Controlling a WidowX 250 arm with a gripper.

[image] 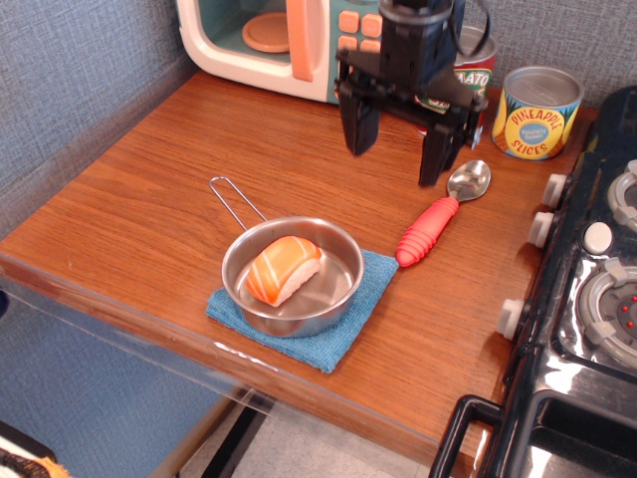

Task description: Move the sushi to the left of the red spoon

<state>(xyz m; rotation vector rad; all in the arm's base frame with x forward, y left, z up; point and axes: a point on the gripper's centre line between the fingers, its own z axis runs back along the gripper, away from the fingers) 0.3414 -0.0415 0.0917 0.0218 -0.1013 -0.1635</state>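
Note:
The sushi (pixel 282 268), orange with white stripes over white rice, lies inside a small silver pan (pixel 338 247) on a blue cloth (pixel 369 297) near the table's front edge. The red spoon (pixel 430 229) lies to the right of the pan, red ribbed handle toward the front, silver bowl (pixel 469 180) toward the back. My black gripper (pixel 397 155) hangs open and empty above the table, behind the pan and just left of the spoon's bowl, well apart from the sushi.
A toy microwave (pixel 289 40) with a tan disc inside stands at the back. A tomato can (pixel 473 62) and a pineapple slices can (pixel 537 112) stand at the back right. A toy stove (pixel 597 299) fills the right side. The pan's wire handle (pixel 234 201) points back-left.

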